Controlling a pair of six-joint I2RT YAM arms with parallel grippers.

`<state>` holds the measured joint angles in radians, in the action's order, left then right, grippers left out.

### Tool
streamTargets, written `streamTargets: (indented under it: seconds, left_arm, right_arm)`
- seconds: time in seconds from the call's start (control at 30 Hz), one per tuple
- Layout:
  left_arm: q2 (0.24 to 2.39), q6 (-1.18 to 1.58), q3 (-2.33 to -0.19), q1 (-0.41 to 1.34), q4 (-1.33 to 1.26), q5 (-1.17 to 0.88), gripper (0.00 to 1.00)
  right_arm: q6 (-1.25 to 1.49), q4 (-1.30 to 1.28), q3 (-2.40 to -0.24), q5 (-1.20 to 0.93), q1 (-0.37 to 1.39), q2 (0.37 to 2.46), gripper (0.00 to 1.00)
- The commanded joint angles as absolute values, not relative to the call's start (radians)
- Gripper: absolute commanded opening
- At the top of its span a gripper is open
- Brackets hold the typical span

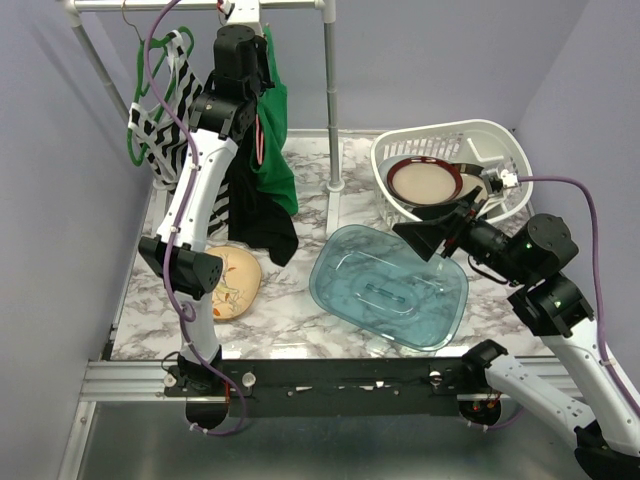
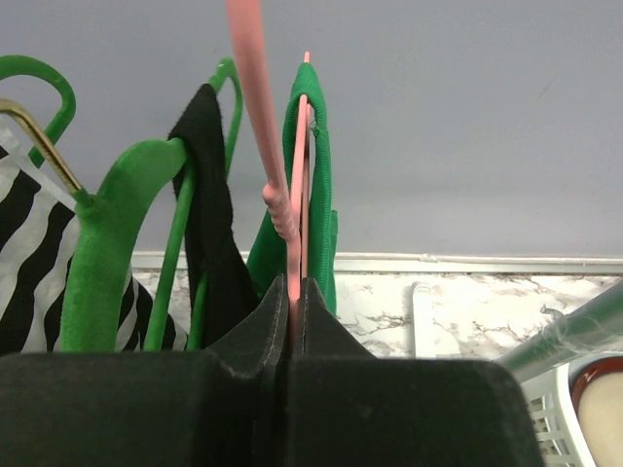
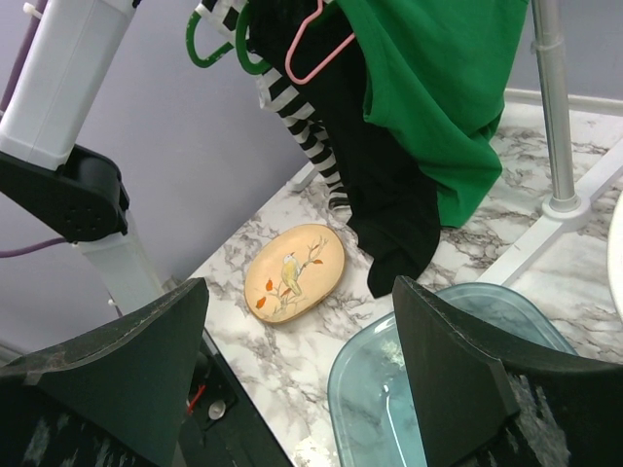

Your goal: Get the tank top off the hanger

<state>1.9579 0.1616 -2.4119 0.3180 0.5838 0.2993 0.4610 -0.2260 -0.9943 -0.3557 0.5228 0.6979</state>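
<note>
A green tank top point(image 1: 276, 150) hangs on a thin pink hanger point(image 1: 261, 133) from the rack's top bar. In the left wrist view the pink hanger point(image 2: 297, 219) runs straight down between my jaws, and the tank top's green strap point(image 2: 320, 146) is draped over it just behind. My left gripper point(image 2: 295, 294) is shut on the pink hanger wire, high up under the bar point(image 1: 256, 75). My right gripper point(image 1: 418, 233) hovers open and empty over the table's right side. From its view point(image 3: 300, 287) the green tank top point(image 3: 438, 107) hangs ahead.
A black garment point(image 1: 258, 215) on a green hanger and a zebra-striped one point(image 1: 160, 130) hang to the left. The rack post point(image 1: 331, 100) stands at mid table. A blue-tinted clear tray point(image 1: 388, 285), an oval wooden plate point(image 1: 232, 281) and a white basket point(image 1: 452, 160) with a bowl lie below.
</note>
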Motion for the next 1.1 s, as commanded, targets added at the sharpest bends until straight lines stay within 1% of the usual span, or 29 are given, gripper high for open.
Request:
streamTargets:
  seconds: [0.0,0.23,0.43,0.63,0.73,0.97,1.07]
  left_arm:
    - [1.89,0.155,-2.424,0.319,0.505,0.282,0.0]
    - [1.838,0.152,-2.393,0.319,0.456,0.256,0.0]
    - [1.789,0.183,-2.387,0.319,0.489,0.206,0.0]
    - [1.709,0.186,-2.319,0.319,0.498,0.198,0.0]
    - [1.655,0.207,-2.249,0.319,0.492,0.157,0.0]
    - [1.586,0.224,-2.208,0.319,0.612,0.126,0.0]
    - [1.534,0.222,-2.162,0.319,0.638,0.069,0.0]
  right_arm:
    - [0.449,-0.199,-0.974,-0.339,0.528,0.689,0.85]
    - [0.449,-0.202,-0.977,-0.333,0.529,0.68,0.85]
    - [0.465,-0.196,-0.968,-0.341,0.528,0.669,0.85]
    - [0.469,-0.193,-0.959,-0.342,0.528,0.652,0.86]
    - [0.465,-0.196,-0.966,-0.345,0.528,0.65,0.86]
    - [0.469,-0.224,-0.986,-0.336,0.528,0.638,0.86]
    - [0.48,-0.215,-0.983,-0.336,0.528,0.637,0.86]
